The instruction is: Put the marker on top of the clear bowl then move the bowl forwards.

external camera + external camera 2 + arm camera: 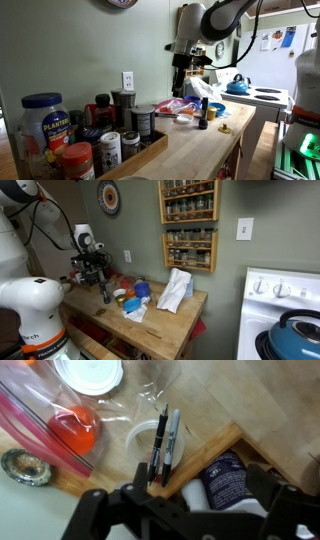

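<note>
Since the marker (158, 452) looks slim, stiff, light and apt to roll, a mid-length pinch should suit it. In the wrist view it crosses the clear bowl (138, 438), beside a black pen (174, 438). Whether it rests on the rim, I cannot tell, but the gripper (185, 505) is spread.

clear bowl (138, 442): 1 | spice racks (187, 200): 2 (wall-mounted) | blue kettle (297, 337): 1 | wall clock (108, 197): 1 | white lid (88, 372): 1
</note>
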